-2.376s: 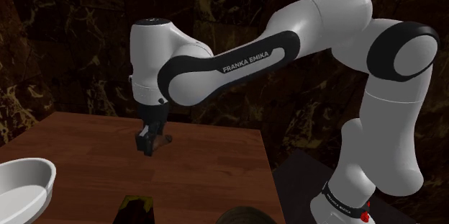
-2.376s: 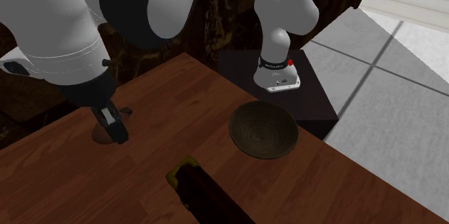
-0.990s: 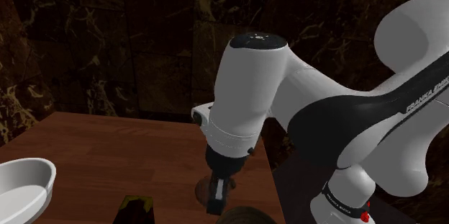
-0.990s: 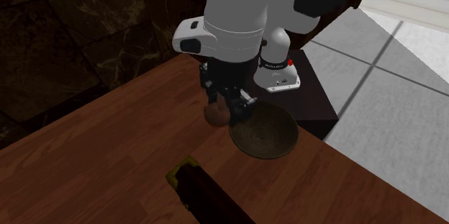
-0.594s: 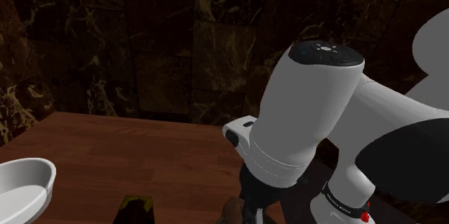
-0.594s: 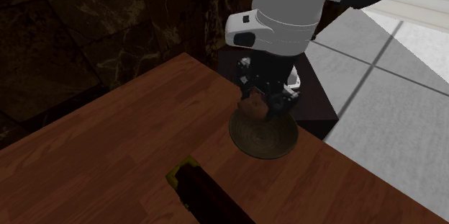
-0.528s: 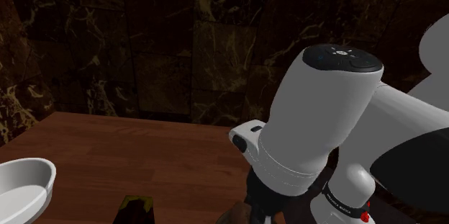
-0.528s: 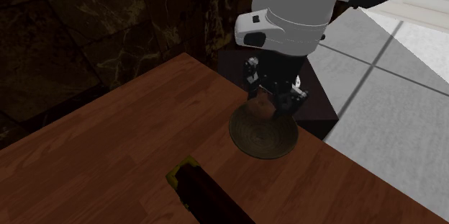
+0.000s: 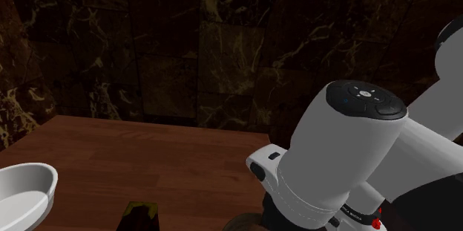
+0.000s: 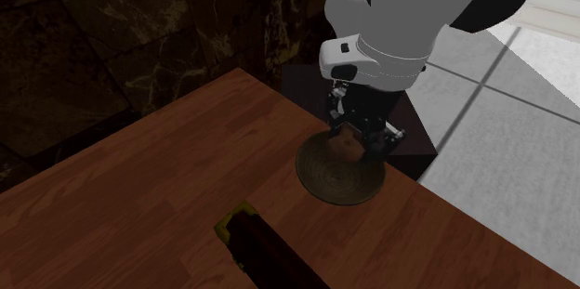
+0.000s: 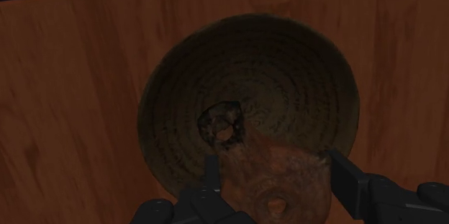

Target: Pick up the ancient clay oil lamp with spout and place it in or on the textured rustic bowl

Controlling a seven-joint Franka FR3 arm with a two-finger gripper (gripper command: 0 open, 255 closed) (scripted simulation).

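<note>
Wrist view: my black fingers (image 11: 349, 183) stand partly open, clasping the reddish-brown clay oil lamp (image 11: 277, 179) between them. Its charred spout hole (image 11: 224, 125) lies over the middle of the dark, ring-textured round bowl (image 11: 288, 64).

Second exterior view: 2.4 s ago the lamp sat far across the reddish wooden bench (image 10: 139, 194), well apart from the bowl (image 10: 339, 180). Half a second ago I carried it over the bowl's rim. Now the lamp (image 10: 346, 138) hangs over the bowl's interior, a little nearer the stand. I cannot tell whether it touches the bowl's surface. The bowl rests near the bench edge beside the stand.

Shoulder view: my white wrist has moved lower and further toward this view's right. A shallow white bowl (image 9: 26, 189) sits on the bench at the lower left, its visible inside plain white. A dark box with a yellowish top (image 9: 141, 215) stands near it.
</note>
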